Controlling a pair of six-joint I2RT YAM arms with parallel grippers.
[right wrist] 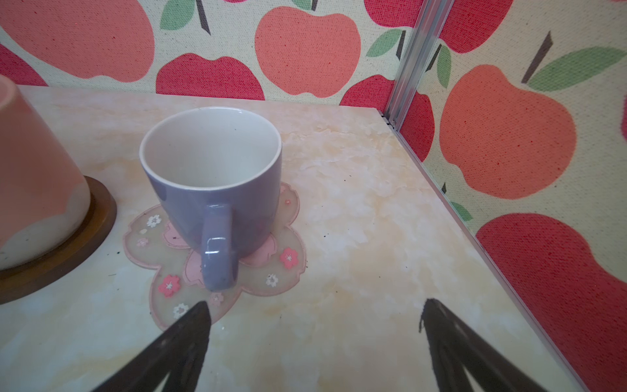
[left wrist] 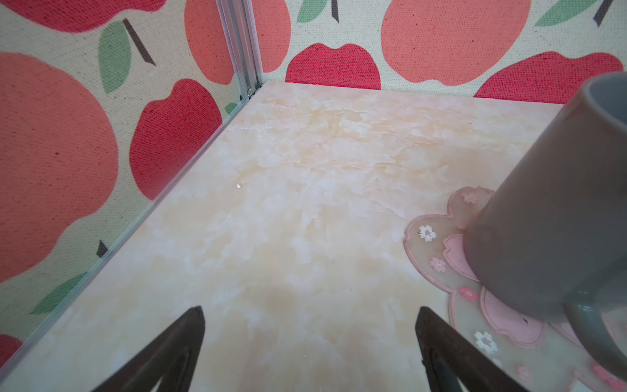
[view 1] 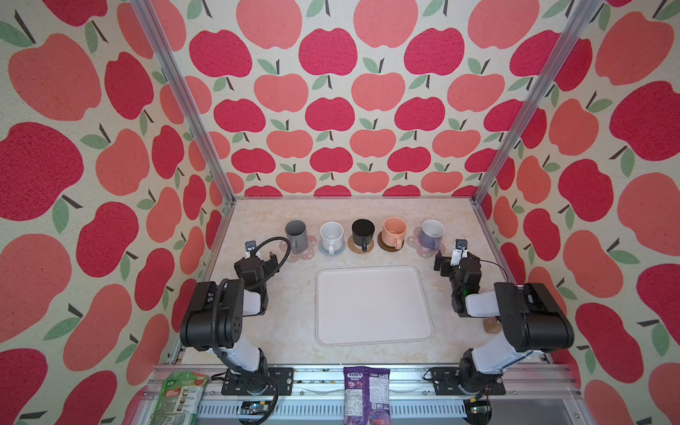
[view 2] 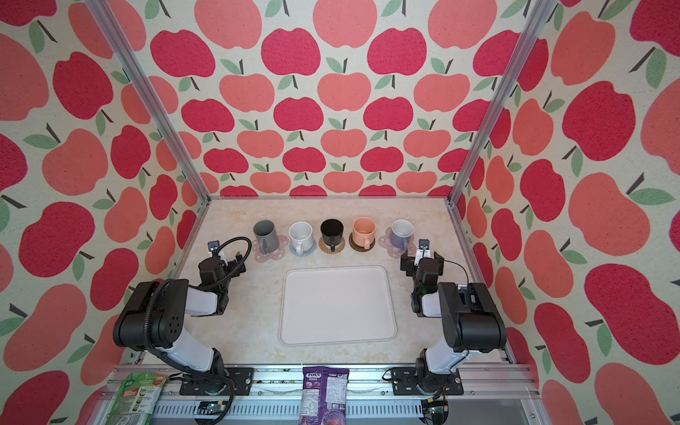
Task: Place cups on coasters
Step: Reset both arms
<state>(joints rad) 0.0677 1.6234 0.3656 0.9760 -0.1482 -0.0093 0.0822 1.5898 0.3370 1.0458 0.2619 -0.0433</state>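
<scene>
Right wrist view: right gripper [right wrist: 316,303] has its jaws spread wide, with nothing between them. Lavender mug [right wrist: 210,190] sits upright on a pink flower coaster [right wrist: 288,268], handle facing the camera. One fingertip overlaps the coaster's edge in the picture; contact cannot be determined. Beside it, peach mug [right wrist: 34,169] rests on dark brown round coaster [right wrist: 98,217].

Left wrist view: left gripper [left wrist: 310,309] is likewise wide apart and empty. Grey mug [left wrist: 543,203] stands on second pink flower coaster [left wrist: 431,251], just beside the gripper.

In both top views, five mugs form a row across mid-frame, each on a coaster. White mug [view 1: 331,235] is on grey-blue crocheted coaster [view 1: 340,252], and black mug [view 1: 362,232] is on woven rattan coaster [view 1: 371,248]. Pale tray [view 1: 373,305] lies below the row at frame centre, between the arms.
</scene>
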